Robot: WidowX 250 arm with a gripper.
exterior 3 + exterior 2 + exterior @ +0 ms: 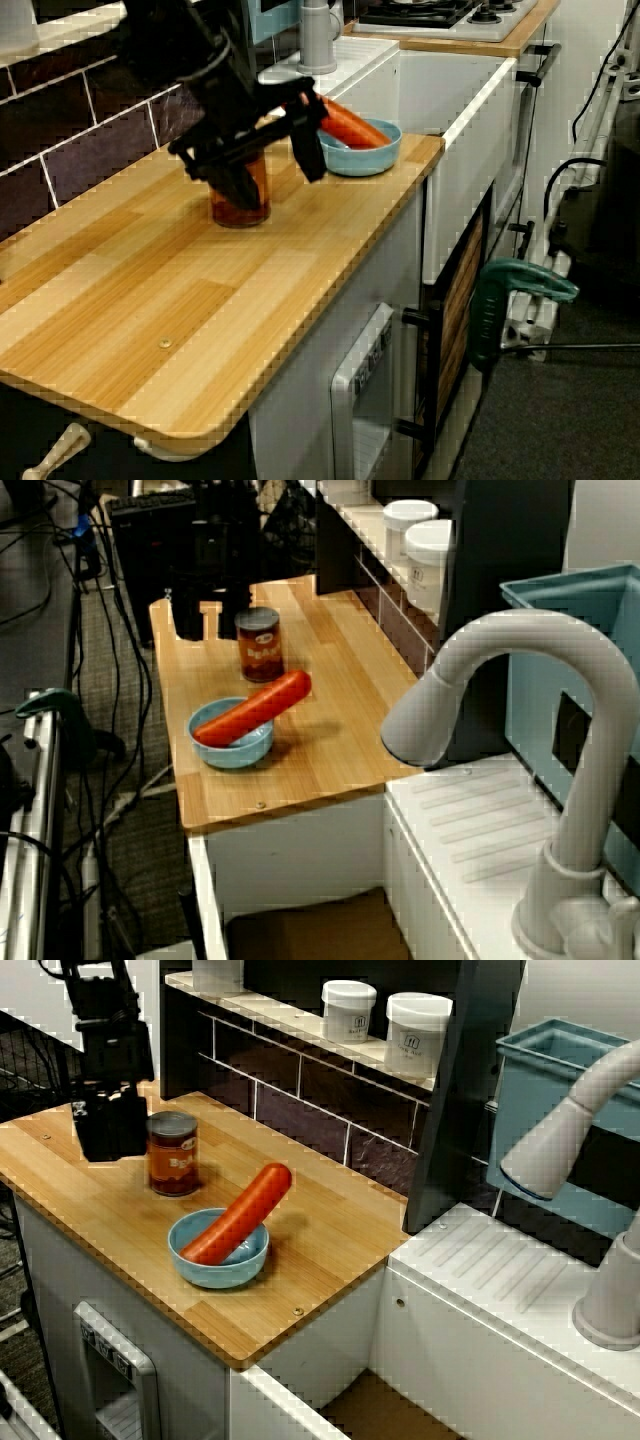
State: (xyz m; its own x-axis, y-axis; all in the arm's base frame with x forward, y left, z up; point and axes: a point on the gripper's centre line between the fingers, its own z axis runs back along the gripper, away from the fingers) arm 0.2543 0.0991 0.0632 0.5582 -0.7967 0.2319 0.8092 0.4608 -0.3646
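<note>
Jaws stand apart on the gripper [280, 172], with nothing between them. Gripper sits low over the wooden counter [330, 1230]. Tin can [173, 1153] is upright, just beside the jaws on the bowl side, outside the gap. In the view from the counter's end, 1 finger [232, 185] crosses in front of the can; contact cannot be told. Blue bowl [218, 1260] is near the can, with 1 red sausage [240, 1215] leaning in it, its end over the rim. 3 white jars [348, 1010] stand on the shelf behind.
</note>
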